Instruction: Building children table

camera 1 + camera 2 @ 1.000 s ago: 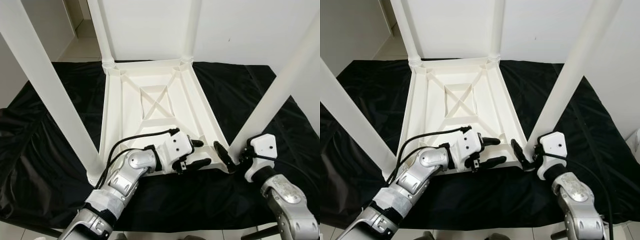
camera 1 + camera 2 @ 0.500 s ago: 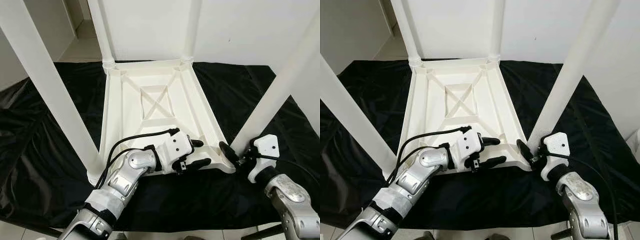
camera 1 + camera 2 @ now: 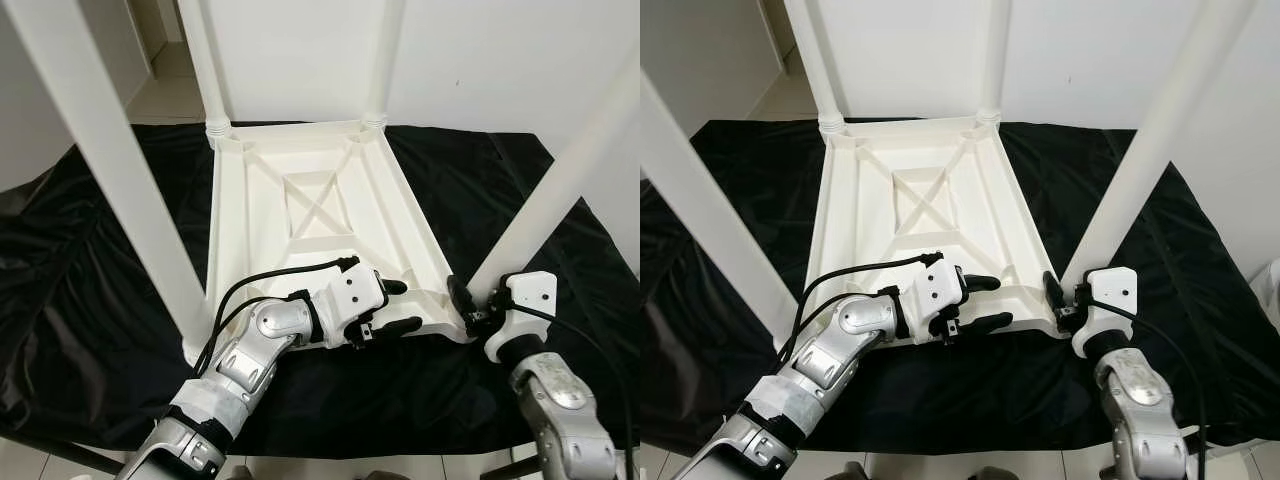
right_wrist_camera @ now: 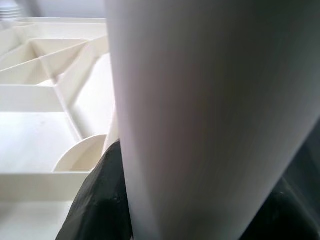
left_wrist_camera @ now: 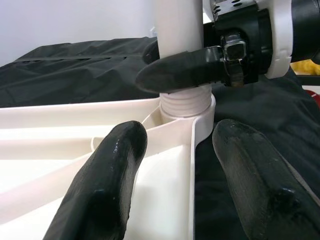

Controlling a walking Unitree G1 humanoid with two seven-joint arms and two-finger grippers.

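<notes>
A white children's table (image 3: 300, 200) lies upside down on a black cloth, its four legs pointing up. My left gripper (image 3: 403, 305) is open, its fingers (image 5: 107, 185) astride the table's near rim, close to the near right corner. My right gripper (image 3: 1065, 300) is at the base of the near right leg (image 3: 560, 190), shut around it just above the threaded collar. One right finger (image 5: 175, 70) crosses the front of that leg (image 5: 180, 30). In the right wrist view the leg (image 4: 210, 115) sits between the dark fingers (image 4: 100, 200).
The black cloth (image 3: 90, 280) covers the work surface, rumpled at the left. The near left leg (image 3: 110, 170) rises steeply beside my left arm. Two far legs (image 3: 205, 70) stand against the white wall. Tiled floor shows at the cloth's near edge.
My right gripper moved from in front of the corner to the near right leg's base and closed round it. The left gripper stayed put; the table shifted slightly.
</notes>
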